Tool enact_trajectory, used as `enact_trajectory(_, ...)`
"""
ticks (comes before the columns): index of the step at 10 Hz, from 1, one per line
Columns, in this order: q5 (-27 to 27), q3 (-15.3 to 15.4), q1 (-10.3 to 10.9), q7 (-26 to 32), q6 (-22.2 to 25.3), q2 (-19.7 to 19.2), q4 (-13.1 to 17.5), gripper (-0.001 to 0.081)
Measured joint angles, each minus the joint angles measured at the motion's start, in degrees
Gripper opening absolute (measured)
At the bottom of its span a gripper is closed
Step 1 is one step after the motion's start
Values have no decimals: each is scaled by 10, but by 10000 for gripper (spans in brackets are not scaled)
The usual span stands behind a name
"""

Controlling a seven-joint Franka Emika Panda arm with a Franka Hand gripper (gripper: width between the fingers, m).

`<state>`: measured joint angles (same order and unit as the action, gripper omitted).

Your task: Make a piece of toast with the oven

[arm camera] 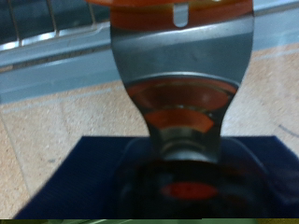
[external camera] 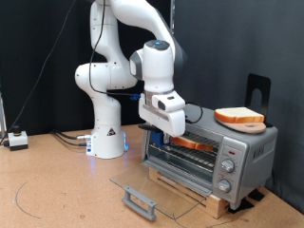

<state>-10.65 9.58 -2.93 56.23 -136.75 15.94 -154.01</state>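
The silver oven (external camera: 243,152) stands at the exterior view's right with its glass door (external camera: 161,182) folded down flat. My gripper (external camera: 172,137) is at the oven's mouth. An orange-crusted piece of toast (external camera: 196,144) lies just inside on the wire rack, at the spatula's tip. In the wrist view the blue fingers hold a grey metal spatula, its blade (arm camera: 179,11) meets the toast's orange edge (arm camera: 140,4), and the rack (arm camera: 47,37) shows beside it. A second slice (external camera: 239,116) lies on top of the oven.
The oven sits on a tan wooden board (external camera: 220,201). The door's handle (external camera: 141,199) juts toward the exterior view's bottom. A black stand (external camera: 257,90) rises behind the oven. A small white box (external camera: 16,140) and cables lie at the left.
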Motion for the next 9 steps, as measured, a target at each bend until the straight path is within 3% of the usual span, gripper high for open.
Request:
enact_trajectory(5, 32, -25, -33, 66, -39, -29, -9, 397)
enact_trajectory(9, 32, -39, -42, 87, -44, -35, -8, 397)
